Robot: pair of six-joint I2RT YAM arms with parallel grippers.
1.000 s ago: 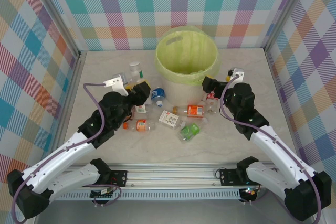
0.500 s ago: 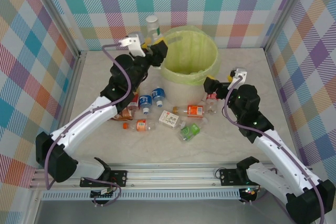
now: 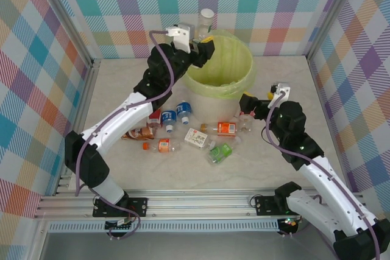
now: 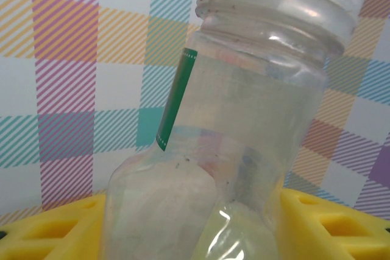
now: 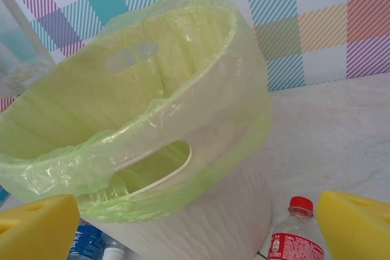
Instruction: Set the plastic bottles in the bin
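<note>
The left gripper (image 3: 203, 45) pinches a small clear plastic bottle with white cap (image 3: 206, 21), upright and high at the left rim of the round pale bin with yellow-green bag (image 3: 248, 65), probably so that it falls inside when released. The right gripper (image 3: 245, 101), spread wide and empty, waits beside the bin near the lying bottles (image 3: 226, 128).

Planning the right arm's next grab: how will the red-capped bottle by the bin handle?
The red-capped bottle is small, clear plastic: probably light. It seems to stand upright on the smooth table, so a nudge may tip it. Thin walls might dent under the fingers.
</note>
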